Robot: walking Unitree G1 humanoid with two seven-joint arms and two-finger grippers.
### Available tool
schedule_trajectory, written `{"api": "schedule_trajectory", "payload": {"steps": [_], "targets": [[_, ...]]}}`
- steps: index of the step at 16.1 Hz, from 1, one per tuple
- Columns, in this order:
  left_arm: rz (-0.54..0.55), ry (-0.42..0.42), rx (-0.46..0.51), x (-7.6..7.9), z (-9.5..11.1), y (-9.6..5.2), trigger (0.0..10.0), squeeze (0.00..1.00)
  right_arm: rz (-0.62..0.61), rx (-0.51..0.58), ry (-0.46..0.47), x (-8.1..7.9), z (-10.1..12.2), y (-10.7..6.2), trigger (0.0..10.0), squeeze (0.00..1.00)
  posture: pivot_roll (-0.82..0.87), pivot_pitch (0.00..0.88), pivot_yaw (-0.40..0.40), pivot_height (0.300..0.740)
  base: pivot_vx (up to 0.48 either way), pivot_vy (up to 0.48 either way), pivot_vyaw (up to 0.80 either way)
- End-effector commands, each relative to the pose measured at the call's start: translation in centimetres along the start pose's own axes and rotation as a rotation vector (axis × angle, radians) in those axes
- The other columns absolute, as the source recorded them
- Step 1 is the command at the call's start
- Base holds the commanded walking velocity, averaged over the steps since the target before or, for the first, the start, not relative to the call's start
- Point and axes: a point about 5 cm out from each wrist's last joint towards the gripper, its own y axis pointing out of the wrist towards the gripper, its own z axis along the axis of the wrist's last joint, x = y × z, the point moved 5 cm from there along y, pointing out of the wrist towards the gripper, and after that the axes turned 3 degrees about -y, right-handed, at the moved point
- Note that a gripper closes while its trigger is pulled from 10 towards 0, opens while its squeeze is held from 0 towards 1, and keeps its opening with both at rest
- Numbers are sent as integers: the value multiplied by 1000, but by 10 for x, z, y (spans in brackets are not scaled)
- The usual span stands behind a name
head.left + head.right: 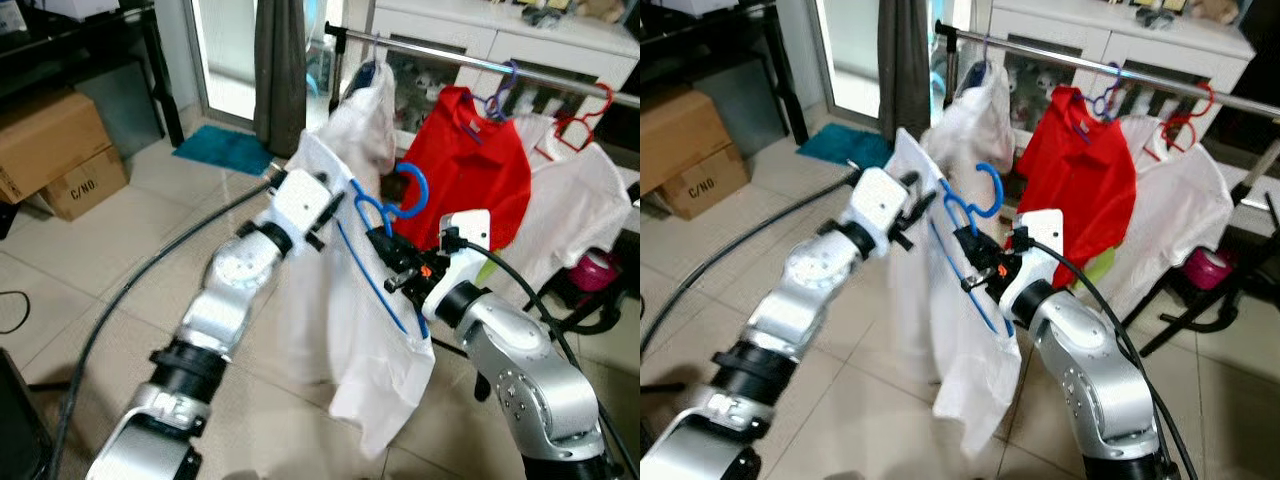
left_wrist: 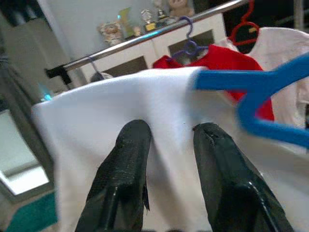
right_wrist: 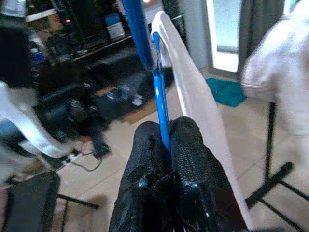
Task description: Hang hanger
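Over on the far left, two cardboard boxes [image 1: 55, 150] sat on the tiled floor [image 1: 150, 250], and beyond them a teal mat [image 1: 225, 148] lay at the foot of a grey curtain [image 1: 280, 70]. Nearer the middle, the left gripper [image 2: 169, 145] was raised against the upper edge of a white shirt [image 1: 370, 330]; in the left wrist view its two black fingers [image 2: 128, 164] stood slightly apart with the white cloth lying across them, though whether they actually pinched the fabric could not be told. The shirt hung on a blue hanger [image 1: 385, 215], held up in the air between the two arms and short of the metal clothes rail [image 1: 470, 62], with its hook curling up near the red shirt [image 1: 470, 170]. To the right of that, the right gripper [image 3: 166, 140] had its fingers pressed together on the blue hanger's thin bar, as the right wrist view showed plainly. Behind, the rail ran across in front of a white cabinet [image 1: 520, 40] and carried another pale garment [image 1: 370, 110] at its left end, then the red shirt on a purple hanger [image 1: 500, 95], then a white shirt on a red hanger [image 1: 580, 125]. A pink object [image 1: 595, 270] rested low at the far right.
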Motion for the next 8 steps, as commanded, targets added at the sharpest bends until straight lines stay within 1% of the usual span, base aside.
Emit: {"api": "schedule_trajectory", "payload": {"steps": [1,3,5,6,7,8], "targets": [[-21,19,18,3,6,5,10000,0,15,61,-23,-1,16,0,0,0,4,0,-42,740,0,0,0],[-20,31,14,4,3,7,10000,0,19,65,-22,-2,18,0,0,0,-3,0,-41,740,0,0,0],[15,42,1,-2,-2,9,10000,0,29,74,-20,-3,20,0,0,0,-5,0,-43,740,0,0,0],[40,41,-2,-7,-3,10,7569,0,33,79,-19,-3,21,0,0,0,-5,0,-44,740,0,0,0],[46,39,-2,-9,-3,10,3020,0,35,81,-18,-3,22,0,0,0,-5,0,-45,740,0,0,0],[47,39,-2,-9,-3,10,0,0,36,81,-18,-3,22,0,0,0,-5,0,-45,740,0,0,0]]}}
